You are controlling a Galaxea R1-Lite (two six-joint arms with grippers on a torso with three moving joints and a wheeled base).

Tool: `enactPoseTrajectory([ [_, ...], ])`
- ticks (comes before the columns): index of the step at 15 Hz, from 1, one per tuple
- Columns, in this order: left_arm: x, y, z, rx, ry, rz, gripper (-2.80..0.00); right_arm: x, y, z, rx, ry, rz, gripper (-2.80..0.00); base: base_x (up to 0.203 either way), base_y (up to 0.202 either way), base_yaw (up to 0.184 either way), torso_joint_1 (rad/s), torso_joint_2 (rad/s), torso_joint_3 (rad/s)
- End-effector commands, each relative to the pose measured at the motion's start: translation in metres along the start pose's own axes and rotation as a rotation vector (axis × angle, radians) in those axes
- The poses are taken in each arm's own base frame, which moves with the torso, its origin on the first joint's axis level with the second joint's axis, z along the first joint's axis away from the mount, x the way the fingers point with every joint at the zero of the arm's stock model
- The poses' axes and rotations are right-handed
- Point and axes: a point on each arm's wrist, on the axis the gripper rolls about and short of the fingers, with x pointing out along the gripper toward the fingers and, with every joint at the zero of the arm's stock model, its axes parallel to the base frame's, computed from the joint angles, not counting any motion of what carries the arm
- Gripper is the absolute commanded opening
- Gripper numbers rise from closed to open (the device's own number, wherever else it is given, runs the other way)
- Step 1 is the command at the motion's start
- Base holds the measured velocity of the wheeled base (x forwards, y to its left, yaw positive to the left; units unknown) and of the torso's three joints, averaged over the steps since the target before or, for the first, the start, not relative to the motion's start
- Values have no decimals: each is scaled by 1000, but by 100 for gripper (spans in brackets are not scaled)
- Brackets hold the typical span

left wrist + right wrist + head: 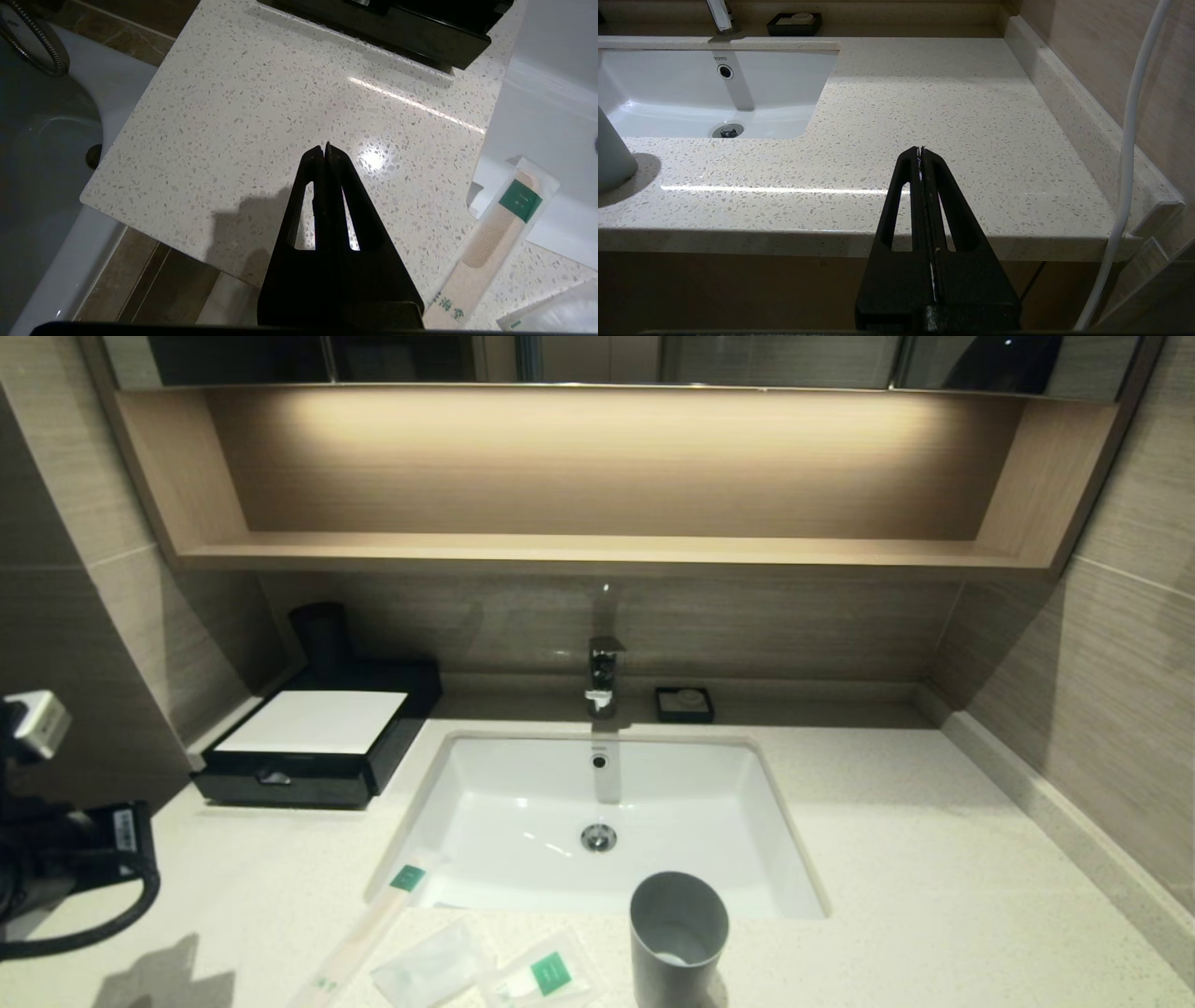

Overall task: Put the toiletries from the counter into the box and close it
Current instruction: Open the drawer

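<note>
Wrapped stick (359,933) cut off below.

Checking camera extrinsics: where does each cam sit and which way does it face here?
Head view: high on the robot, looking forward and down at the basin, box and grey cup; left arm at the left edge.
Left wrist view: behind the shut left hand, facing down at the counter; comb packet beside it.
Right wrist view: behind the shut right hand, low before the counter edge, facing the soap dish.
Shared: the basin shows in all three views.
</note>
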Motion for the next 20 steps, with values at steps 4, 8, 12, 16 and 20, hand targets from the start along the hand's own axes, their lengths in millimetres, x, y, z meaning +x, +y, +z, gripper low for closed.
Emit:
enactPoseTrajectory([
  [4,40,-5,4,13,9,9,-280,0,0,0,0,1,0,-280,0,0,0,0,0,0],
  [8,60,-5,5,30,57,29,-280,0,0,0,0,0,0,-280,0,0,0,0,0,0],
  [12,77,-7,5,35,53,14,-280,0,0,0,0,1,0,-280,0,0,0,0,0,0],
  [16,83,-9,7,30,33,-52,-280,0,0,0,0,1,0,-280,0,0,0,0,0,0],
  [20,93,1,12,15,46,-126,-280,0,0,0,0,1,0,-280,0,0,0,0,0,0],
])
